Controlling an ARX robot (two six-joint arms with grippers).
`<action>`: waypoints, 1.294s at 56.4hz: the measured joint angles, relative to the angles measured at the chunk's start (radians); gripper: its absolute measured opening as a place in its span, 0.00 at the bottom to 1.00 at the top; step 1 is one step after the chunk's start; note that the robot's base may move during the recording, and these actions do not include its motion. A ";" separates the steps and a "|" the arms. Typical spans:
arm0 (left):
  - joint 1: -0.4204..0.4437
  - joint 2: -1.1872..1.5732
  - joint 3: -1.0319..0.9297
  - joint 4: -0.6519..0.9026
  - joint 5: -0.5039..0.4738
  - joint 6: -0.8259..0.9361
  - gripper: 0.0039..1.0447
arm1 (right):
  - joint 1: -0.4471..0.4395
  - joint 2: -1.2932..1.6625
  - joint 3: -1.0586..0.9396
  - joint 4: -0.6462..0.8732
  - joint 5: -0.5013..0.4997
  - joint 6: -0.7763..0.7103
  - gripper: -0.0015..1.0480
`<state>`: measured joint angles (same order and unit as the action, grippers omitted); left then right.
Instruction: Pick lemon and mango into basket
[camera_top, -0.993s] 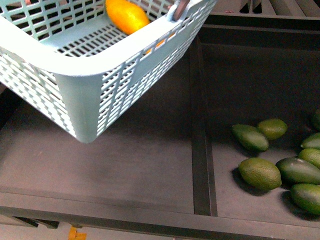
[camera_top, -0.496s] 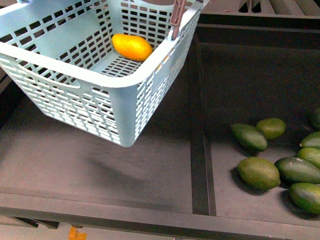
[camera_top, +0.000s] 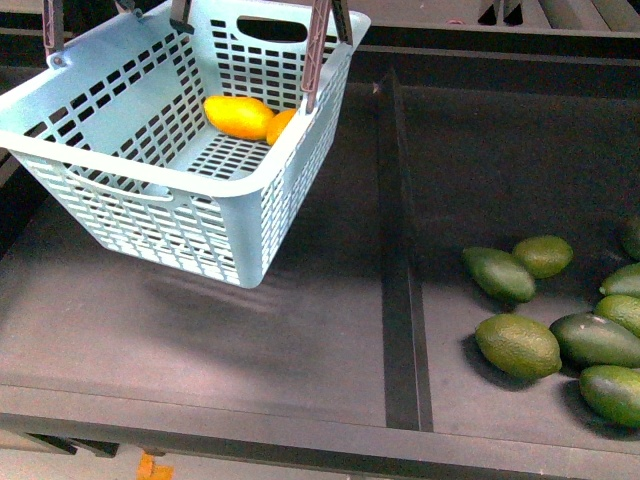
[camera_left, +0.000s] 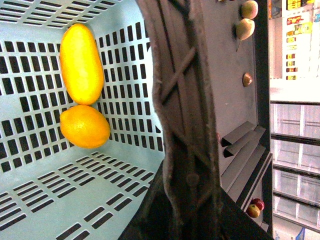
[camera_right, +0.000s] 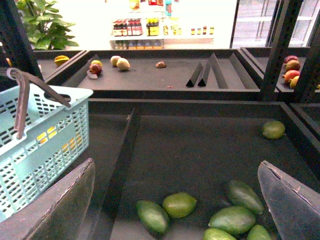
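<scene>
Elongated yellow-orange mango (camera_left: 81, 63) and shorter, rounder yellow lemon (camera_left: 84, 126) lie touching end to end on the slotted floor of the light teal plastic basket (camera_top: 190, 180), against one wall. Both task fruits are inside; judged from this, picking is complete and the step in hand is carrying or setting down the basket.

The basket hangs tilted above the black shelf tray (camera_top: 250, 340), its brown swing handle (camera_left: 185, 115) raised. The left wrist view looks straight along that handle, which suggests the left arm holds it from above; the left gripper itself is hidden, so its closure cannot be told.

The right gripper (camera_right: 175, 200) hovers with fingers spread wide and empty over the neighbouring compartment, above the dark green oval fruits (camera_right: 180, 205).

Next move, as a judgement: lower the basket level onto the tray, then release the handle without tipping the fruit.
</scene>
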<state>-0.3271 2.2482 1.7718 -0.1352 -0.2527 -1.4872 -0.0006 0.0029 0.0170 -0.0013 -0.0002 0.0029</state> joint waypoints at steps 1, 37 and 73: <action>0.000 0.002 -0.006 0.001 0.002 0.000 0.06 | 0.000 0.000 0.000 0.000 0.000 0.000 0.92; 0.001 -0.137 -0.263 -0.130 -0.019 -0.069 0.68 | 0.000 0.000 0.000 0.000 0.000 0.000 0.92; 0.085 -0.777 -1.127 0.954 0.018 1.250 0.44 | 0.000 0.000 0.000 0.000 0.002 0.000 0.92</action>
<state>-0.2420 1.4708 0.6449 0.8188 -0.2344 -0.2367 -0.0006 0.0032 0.0170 -0.0013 0.0013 0.0029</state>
